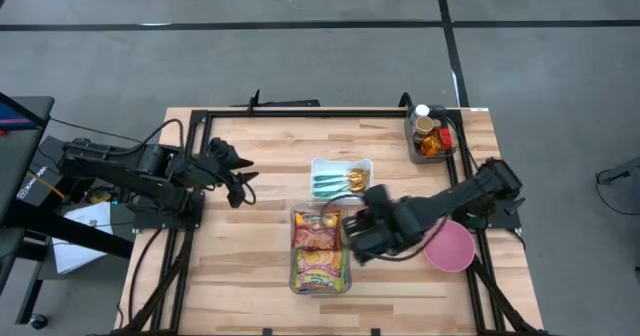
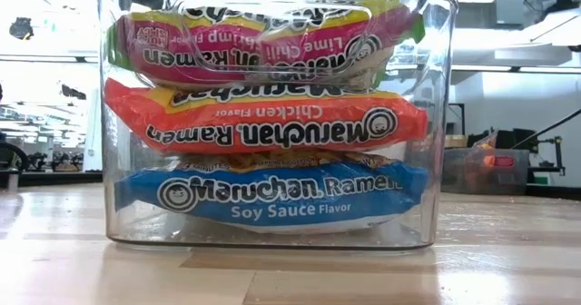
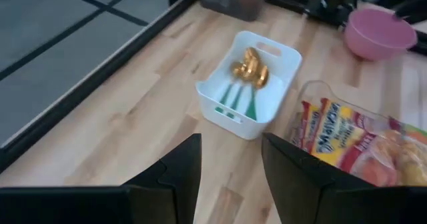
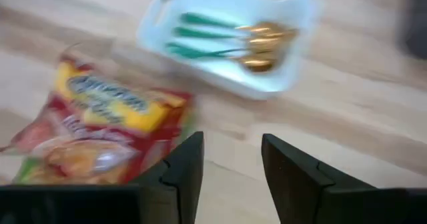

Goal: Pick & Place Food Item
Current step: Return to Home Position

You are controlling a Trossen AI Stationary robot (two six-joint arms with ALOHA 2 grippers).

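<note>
A clear plastic bin [image 1: 296,276] stands near the table's front middle, holding stacked ramen packs [image 1: 320,248]. In the low view a pink pack [image 2: 263,42] lies on an orange one [image 2: 263,123], which lies on a blue one [image 2: 272,194]. My right gripper [image 1: 354,240] hovers open just right of the bin, nothing between its fingers [image 4: 180,177]; the top ramen pack [image 4: 100,127] shows beside it. My left gripper [image 1: 238,176] waits open at the table's left, above the wood, its fingers [image 3: 177,177] pointing toward the bin [image 3: 360,144].
A white tray [image 1: 342,162] of green-handled gold spoons [image 3: 248,69] sits just behind the bin. A pink bowl [image 1: 452,248] lies at the right, under my right arm. A bin of bottles [image 1: 430,136] stands at the far right corner. Bare wood lies front left.
</note>
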